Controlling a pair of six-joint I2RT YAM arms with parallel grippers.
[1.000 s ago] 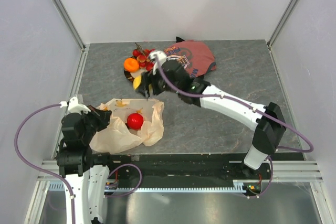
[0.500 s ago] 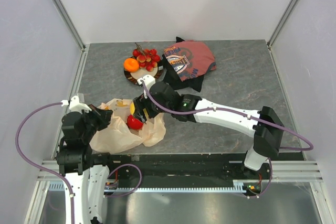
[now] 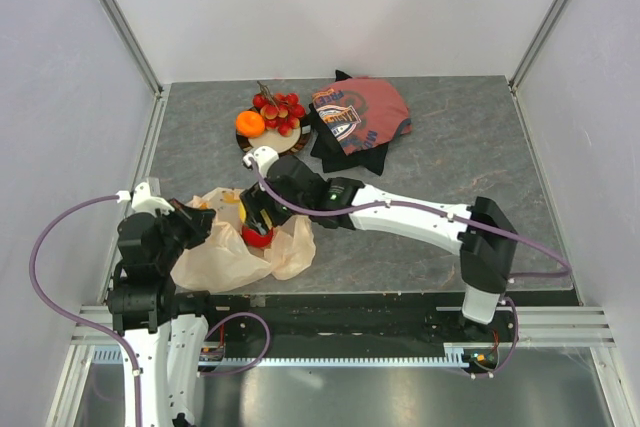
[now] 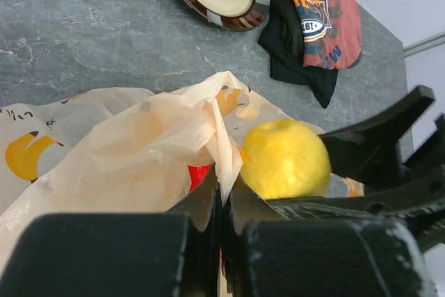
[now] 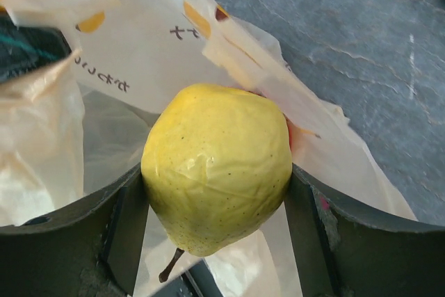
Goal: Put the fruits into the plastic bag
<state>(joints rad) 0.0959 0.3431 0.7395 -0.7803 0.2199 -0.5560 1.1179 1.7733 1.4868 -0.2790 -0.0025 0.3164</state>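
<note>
My right gripper (image 3: 252, 219) is shut on the yellow pear (image 5: 217, 165) and holds it over the open mouth of the plastic bag (image 3: 225, 252). The pear also shows in the left wrist view (image 4: 286, 159). The red apple (image 3: 258, 237) lies inside the bag, mostly hidden under the gripper. My left gripper (image 4: 224, 196) is shut on the bag's edge (image 4: 222, 147) and holds it up. The orange (image 3: 250, 123) and the red berries (image 3: 282, 111) lie on the plate (image 3: 262, 142). The grapes are not visible.
A red-and-black printed folded cloth (image 3: 358, 117) lies to the right of the plate at the back. The right arm (image 3: 410, 215) stretches across the middle of the table.
My right gripper has carried the pear from beside the plate toward the near left, down over the bag's mouth. The left gripper has kept its hold on the bag.
</note>
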